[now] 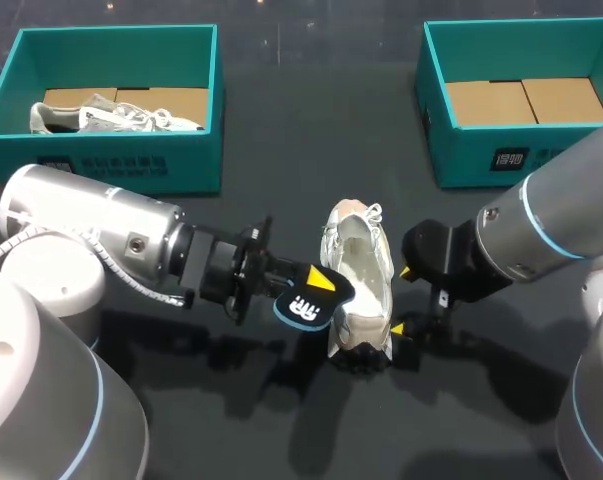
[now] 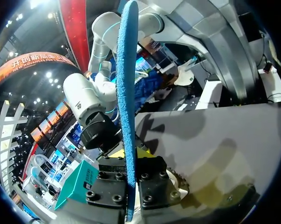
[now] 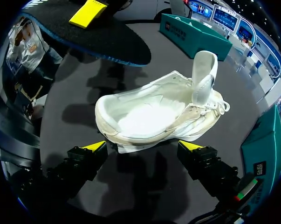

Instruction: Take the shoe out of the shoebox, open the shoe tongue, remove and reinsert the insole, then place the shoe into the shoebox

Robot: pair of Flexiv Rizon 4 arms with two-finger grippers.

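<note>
A white shoe (image 1: 359, 280) sits on its sole in the middle of the dark table (image 1: 281, 160), with its tongue lifted and its inside bare. At the shoe's 9 o'clock the left gripper (image 1: 316, 288) is clamped on a dark, blue-edged insole (image 1: 303, 310) just beside the shoe. At its 3 o'clock the right gripper (image 1: 403, 300) has its fingers spread, with the shoe close ahead of them. A teal shoebox (image 1: 111, 165) at the shoe's 10 o'clock holds another shoe (image 1: 111, 118), and a second shoebox (image 1: 521, 150) stands at 2 o'clock.
</note>
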